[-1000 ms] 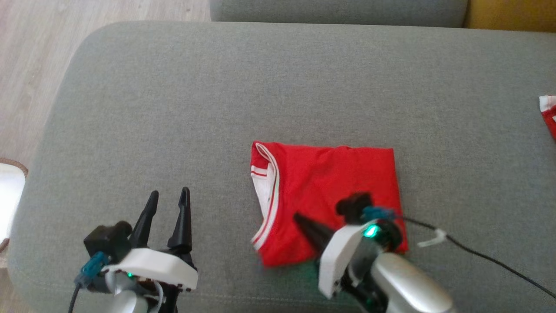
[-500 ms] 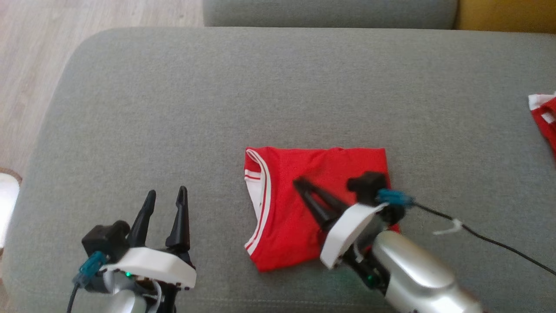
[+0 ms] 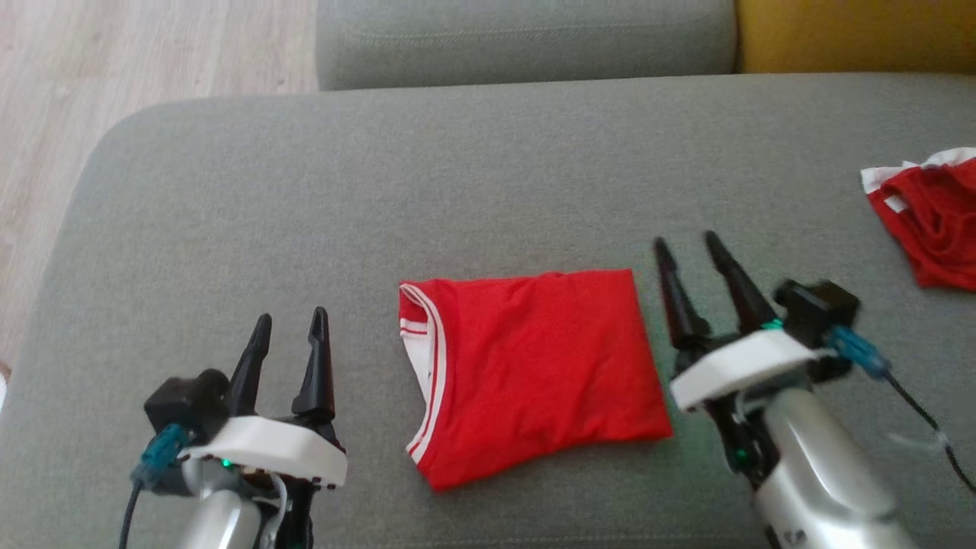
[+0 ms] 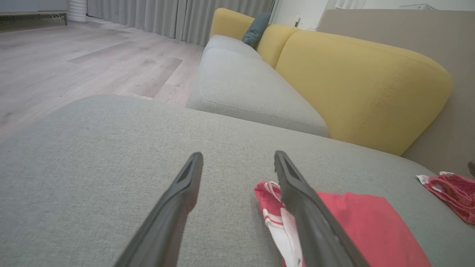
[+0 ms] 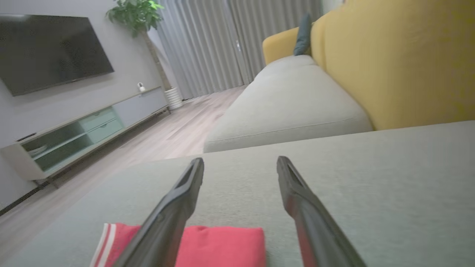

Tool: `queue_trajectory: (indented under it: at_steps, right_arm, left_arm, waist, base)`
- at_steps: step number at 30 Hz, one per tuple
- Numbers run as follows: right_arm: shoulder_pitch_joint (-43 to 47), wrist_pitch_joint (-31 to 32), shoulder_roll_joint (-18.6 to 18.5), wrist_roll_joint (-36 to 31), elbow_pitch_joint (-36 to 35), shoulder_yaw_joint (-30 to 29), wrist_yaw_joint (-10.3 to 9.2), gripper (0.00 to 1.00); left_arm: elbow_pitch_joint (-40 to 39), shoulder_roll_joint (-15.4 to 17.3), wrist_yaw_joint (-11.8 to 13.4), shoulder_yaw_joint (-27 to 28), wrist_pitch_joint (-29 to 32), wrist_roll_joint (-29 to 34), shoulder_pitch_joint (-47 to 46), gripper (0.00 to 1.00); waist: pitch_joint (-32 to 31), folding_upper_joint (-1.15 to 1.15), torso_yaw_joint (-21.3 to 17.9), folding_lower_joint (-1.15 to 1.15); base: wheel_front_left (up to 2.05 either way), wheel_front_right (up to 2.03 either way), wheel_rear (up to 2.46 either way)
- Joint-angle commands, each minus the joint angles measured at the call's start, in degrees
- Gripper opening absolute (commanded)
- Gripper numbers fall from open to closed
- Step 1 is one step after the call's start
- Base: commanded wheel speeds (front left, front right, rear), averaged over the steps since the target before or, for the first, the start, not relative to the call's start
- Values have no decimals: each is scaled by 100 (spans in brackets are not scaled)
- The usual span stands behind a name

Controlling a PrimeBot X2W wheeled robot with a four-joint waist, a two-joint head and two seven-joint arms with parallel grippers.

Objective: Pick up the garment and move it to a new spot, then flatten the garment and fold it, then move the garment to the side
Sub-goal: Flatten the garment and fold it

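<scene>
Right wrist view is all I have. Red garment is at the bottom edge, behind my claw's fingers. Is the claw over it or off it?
Observer: Off it. The head view shows the right claw open beside the right edge of the folded red garment, not touching it.
Operator: Anything else on that cushion?
Observer: Yes. A second red garment with white trim lies crumpled at the far right of the cushion, well apart from the folded one.
</scene>
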Motion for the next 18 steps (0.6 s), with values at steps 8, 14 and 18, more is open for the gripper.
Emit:
queue_trajectory:
  at_steps: [8,14,18]
  right_arm:
    - [1041,-77,276,-1182,-1148,-1304,37,100]
    - [1539,-78,282,-1172,-1556,-1493,37,100]
    - [1746,-73,283,-1179,-1708,-1557,37,100]
  left_arm:
    - [-140,-133,-9,270,-70,90,36,100]
    - [-153,-191,-34,339,-71,196,228,100]
    - [-149,-224,-58,376,-71,289,325,100]
  waist:
    - [-241,0,-72,0]
    - [-268,0,-41,0]
    - [-265,0,-48,0]
  base:
    - [0,0,0]
    - [0,0,0]
    - [0,0,0]
